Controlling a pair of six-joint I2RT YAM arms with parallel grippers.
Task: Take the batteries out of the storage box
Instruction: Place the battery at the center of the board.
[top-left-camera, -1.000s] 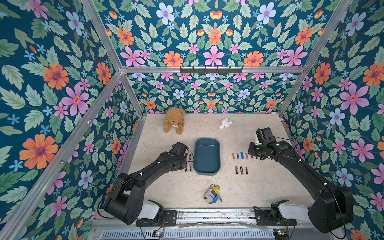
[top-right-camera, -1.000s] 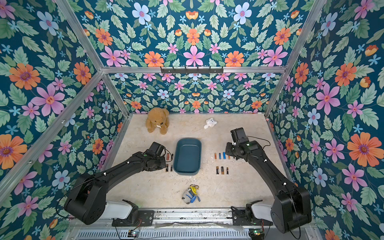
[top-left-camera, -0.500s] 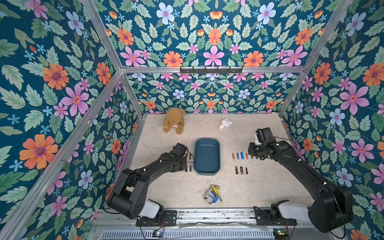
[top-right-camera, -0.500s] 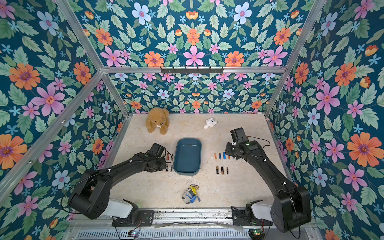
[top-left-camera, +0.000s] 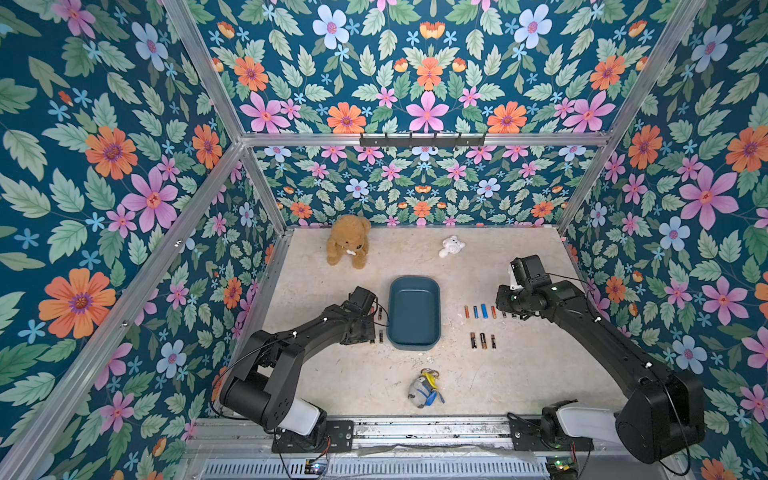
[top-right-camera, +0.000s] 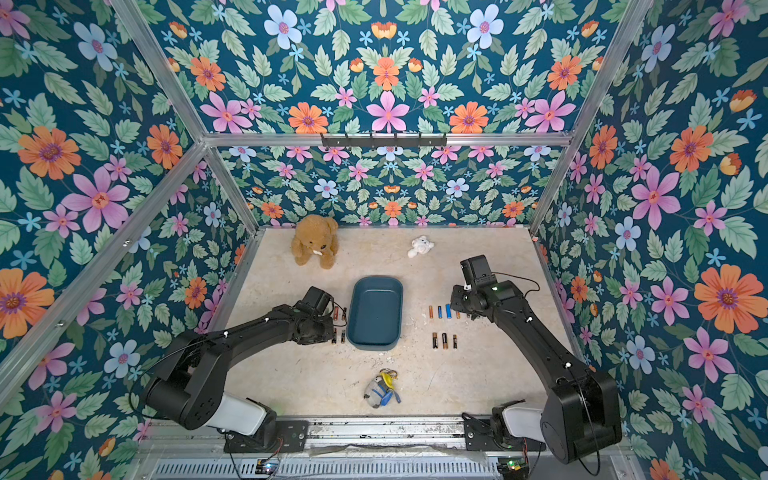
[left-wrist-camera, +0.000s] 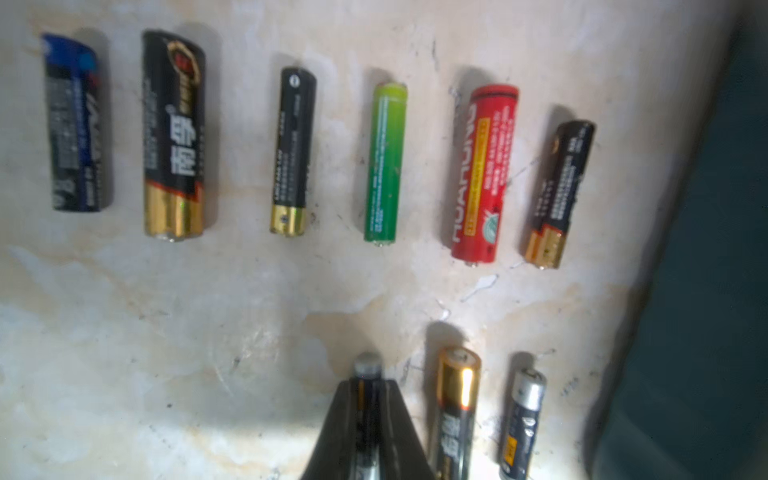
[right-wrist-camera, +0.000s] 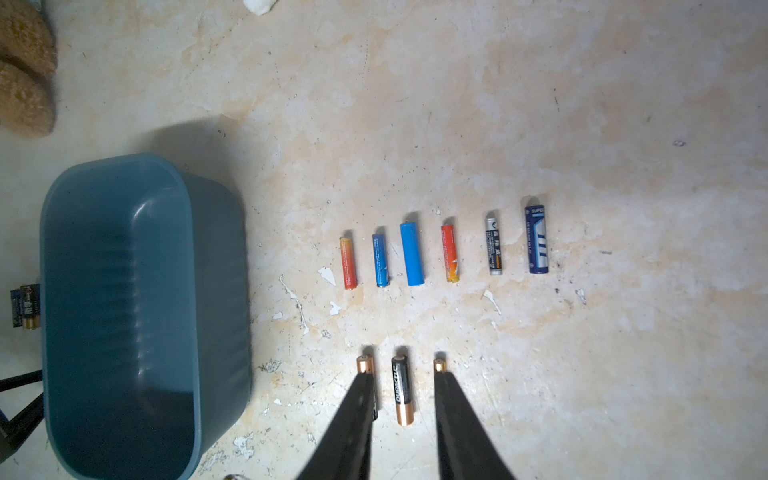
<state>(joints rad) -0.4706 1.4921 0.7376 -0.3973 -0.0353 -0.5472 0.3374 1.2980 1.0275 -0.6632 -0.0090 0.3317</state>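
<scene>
The teal storage box (top-left-camera: 414, 280) (top-right-camera: 376, 280) stands mid-table and its inside (right-wrist-camera: 124, 270) shows no batteries. Left of it, my left gripper (left-wrist-camera: 369, 384) is shut on a slim black battery (left-wrist-camera: 368, 365), low over the table beside two lying cells (left-wrist-camera: 455, 411). A row of several batteries (left-wrist-camera: 384, 164) lies beyond. In both top views this gripper is hidden under its wrist (top-left-camera: 357, 320). Right of the box lie two rows of batteries (top-left-camera: 484, 311) (top-right-camera: 444, 340). My right gripper (right-wrist-camera: 402, 386) hangs open above them, holding nothing, with a Duracell cell (right-wrist-camera: 402, 390) on the table below.
A brown teddy bear (top-left-camera: 348, 241) and a small white plush (top-left-camera: 452, 246) sit at the back. A small grey, blue and yellow toy (top-left-camera: 424, 388) lies near the front rail. Floral walls close three sides.
The left arm's rear links have shifted slightly while its gripper stayed by the box's left side, shut. The right arm has not moved.
</scene>
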